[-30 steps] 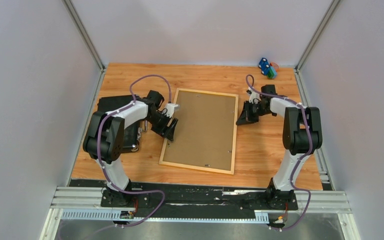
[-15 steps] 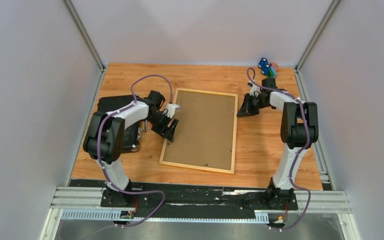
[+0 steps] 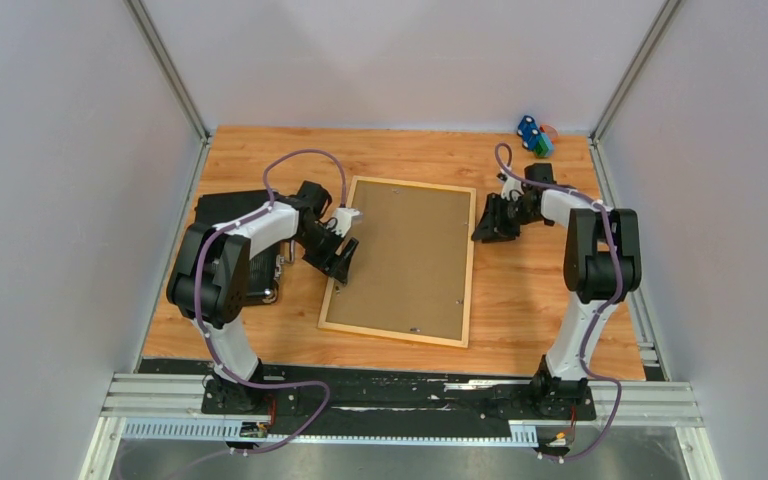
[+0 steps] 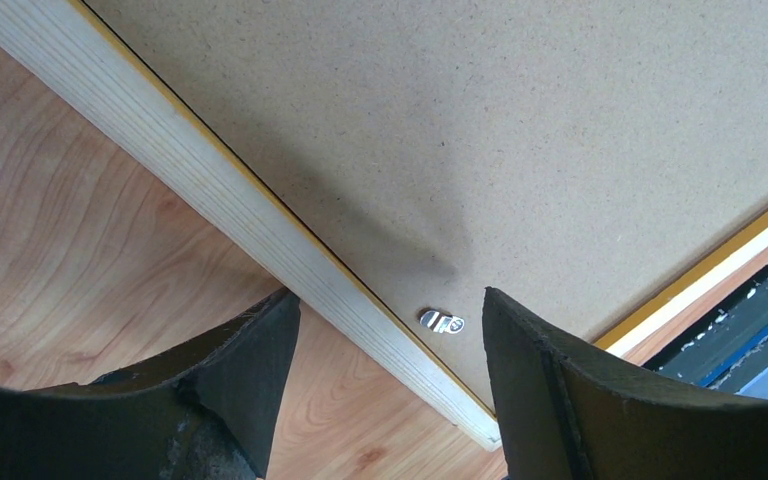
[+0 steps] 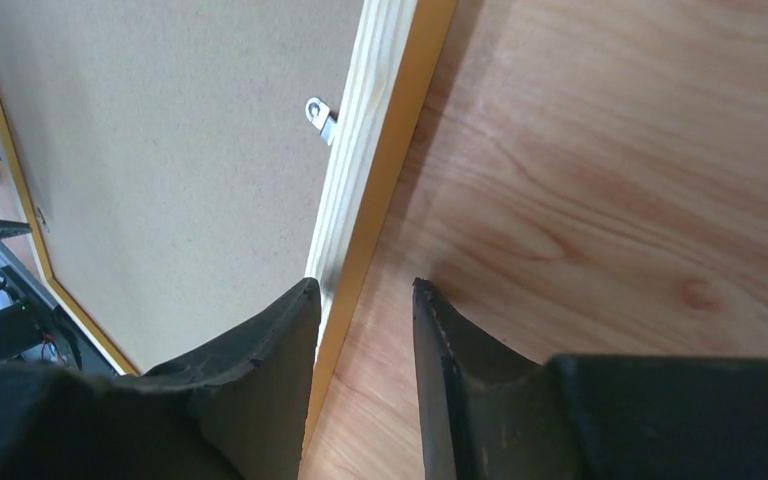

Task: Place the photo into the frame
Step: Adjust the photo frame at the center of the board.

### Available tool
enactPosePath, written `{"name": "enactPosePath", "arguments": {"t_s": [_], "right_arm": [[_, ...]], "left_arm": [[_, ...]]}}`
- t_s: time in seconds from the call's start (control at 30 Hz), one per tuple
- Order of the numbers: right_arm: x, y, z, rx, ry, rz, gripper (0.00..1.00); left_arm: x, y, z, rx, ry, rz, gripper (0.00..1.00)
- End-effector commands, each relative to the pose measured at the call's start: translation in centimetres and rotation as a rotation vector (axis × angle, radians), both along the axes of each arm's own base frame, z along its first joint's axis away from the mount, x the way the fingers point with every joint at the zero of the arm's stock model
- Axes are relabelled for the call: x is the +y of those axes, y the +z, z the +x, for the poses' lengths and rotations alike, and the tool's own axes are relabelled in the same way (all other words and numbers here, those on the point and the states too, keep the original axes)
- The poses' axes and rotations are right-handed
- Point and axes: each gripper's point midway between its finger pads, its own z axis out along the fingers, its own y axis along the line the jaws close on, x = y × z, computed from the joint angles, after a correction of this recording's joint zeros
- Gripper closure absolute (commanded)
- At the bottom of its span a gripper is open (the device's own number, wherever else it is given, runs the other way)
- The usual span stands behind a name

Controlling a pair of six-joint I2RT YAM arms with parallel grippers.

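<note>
Right hand (image 3: 483,234) drawn back, parted, beside frame (image 3: 471,270), left hand (image 3: 340,265) astride rail

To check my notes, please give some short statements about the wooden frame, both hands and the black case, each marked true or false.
The light wooden rectangular frame lies flat, brown backing board up. True.
The left hand is shut on the frame's rail. False: its fingers stand apart, a small metal clip showing between them.
The right hand is at the frame's right long rail. True.
The black rectangular case lies right of the frame. False: it lies left, under the left arm.
</note>
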Motion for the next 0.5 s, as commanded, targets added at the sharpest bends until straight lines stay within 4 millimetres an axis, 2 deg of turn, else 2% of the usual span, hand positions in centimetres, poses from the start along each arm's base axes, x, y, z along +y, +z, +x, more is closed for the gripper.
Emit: {"name": "enactPosePath", "arguments": {"t_s": [0.0,0.27,0.37,0.47], "right_arm": [[2.2,2.0,-0.7,-0.051,0.045,0.037,0.61],[4.5,1.0,-2.0,-0.036,0.101,0.006,0.62],[4.5,-0.2,-1.8,-0.032,0.094,-0.079,0.69],[3.4,-1.3,-1.1,-0.026,0.057,-0.162,0.79]], "left_arm": [[1.3,-0.4,-0.1,-0.005,0.001,0.066,0.23],[2.8,-0.8,1.1,-0.012,0.047,0.084,0.23],[3.2,-0.7,1.2,-0.011,0.059,0.084,0.23],[3.3,-0.6,1.1,-0.012,0.059,0.086,0.23]]}}
